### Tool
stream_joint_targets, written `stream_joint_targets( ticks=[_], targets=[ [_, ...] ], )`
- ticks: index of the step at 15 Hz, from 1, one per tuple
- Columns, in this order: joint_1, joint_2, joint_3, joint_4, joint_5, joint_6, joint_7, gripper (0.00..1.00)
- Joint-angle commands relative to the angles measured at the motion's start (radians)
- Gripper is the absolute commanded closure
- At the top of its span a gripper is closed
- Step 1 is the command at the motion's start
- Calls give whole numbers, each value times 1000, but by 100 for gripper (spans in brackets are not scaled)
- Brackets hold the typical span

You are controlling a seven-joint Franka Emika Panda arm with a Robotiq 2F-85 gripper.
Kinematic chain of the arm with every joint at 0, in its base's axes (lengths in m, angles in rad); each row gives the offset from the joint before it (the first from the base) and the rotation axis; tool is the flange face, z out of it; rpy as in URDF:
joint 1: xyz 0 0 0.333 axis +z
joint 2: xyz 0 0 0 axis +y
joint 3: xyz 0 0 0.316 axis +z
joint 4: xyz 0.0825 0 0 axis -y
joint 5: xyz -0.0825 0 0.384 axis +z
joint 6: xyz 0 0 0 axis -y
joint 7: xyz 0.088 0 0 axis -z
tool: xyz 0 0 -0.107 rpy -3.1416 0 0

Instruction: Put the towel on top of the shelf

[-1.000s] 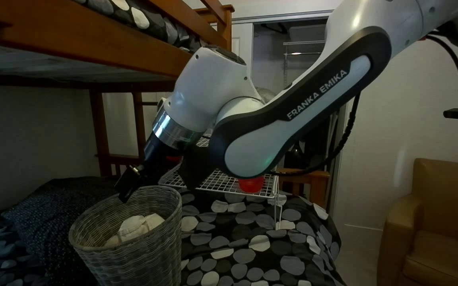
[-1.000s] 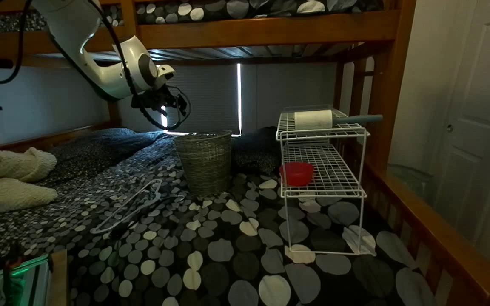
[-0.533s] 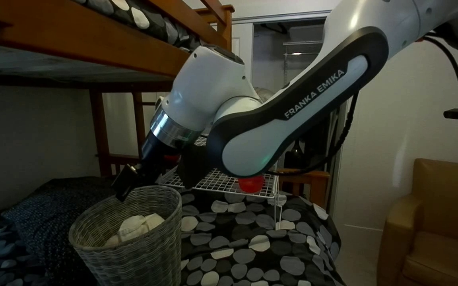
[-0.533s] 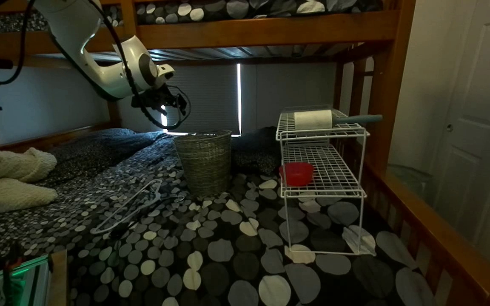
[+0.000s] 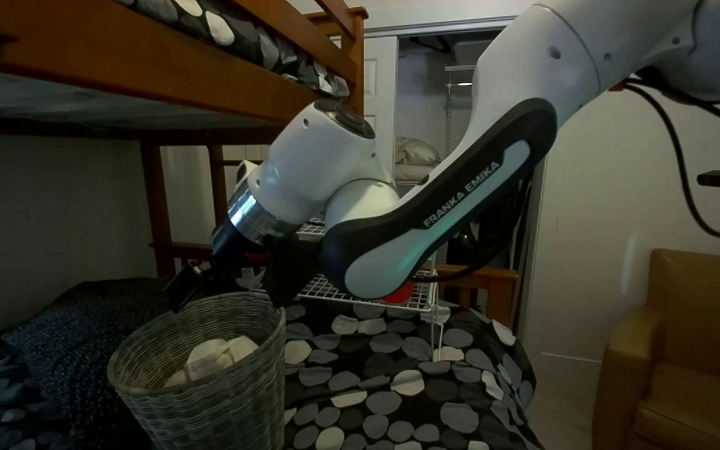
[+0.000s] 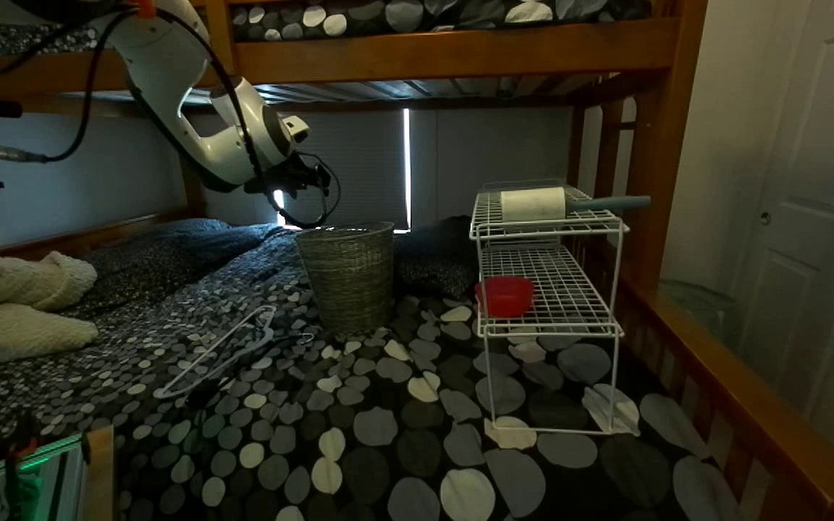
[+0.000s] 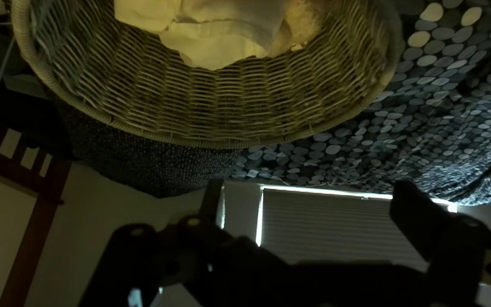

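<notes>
Probably at the grabbing step, with the towel point(image 7: 220, 36) down inside the basket point(image 6: 348, 282); too dim to be sure. Higher than the basket, with the gripper point(image 7: 310, 200) spread wide, holding nothing. Next: dip in, pinch, lift, put on top of the shelf point(image 6: 551, 333) near the basket.

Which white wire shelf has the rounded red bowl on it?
The lower white wire shelf holds the rounded red bowl; the upper white wire shelf has a white cylindrical roll.
</notes>
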Motion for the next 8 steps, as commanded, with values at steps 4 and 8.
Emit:
stream_joint_targets(
  ticks=[4, 8],
  targets=[
    [121, 237, -97, 250, -17, -175, 98, 0],
    [143, 290, -108, 295, 122, -303, 17, 0]
  ],
)
